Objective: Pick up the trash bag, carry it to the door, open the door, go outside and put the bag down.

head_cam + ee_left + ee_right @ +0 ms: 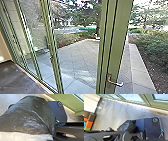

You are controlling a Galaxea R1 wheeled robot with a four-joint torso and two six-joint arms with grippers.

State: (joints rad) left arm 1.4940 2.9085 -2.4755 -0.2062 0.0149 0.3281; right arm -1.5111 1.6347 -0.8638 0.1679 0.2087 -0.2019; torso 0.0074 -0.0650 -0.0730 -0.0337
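Note:
A green-framed glass door (116,47) with a metal lever handle (115,83) stands in front of me in the head view, the handle low and right of centre. The dark trash bag (30,115) looms large in the left wrist view, its wrinkled plastic bulging beside the robot's base plate. In the right wrist view the bag (127,126) appears smaller, next to the same plate. What holds the bag's top is hidden, and how the fingers of either gripper stand cannot be made out.
Tall glass panels (37,37) run off to the left. Beyond the glass lie a paved yard (80,57), shrubs (155,47) and trees. Stacked coloured blocks (89,124) stand by a wall in the right wrist view, across the grey floor (111,115).

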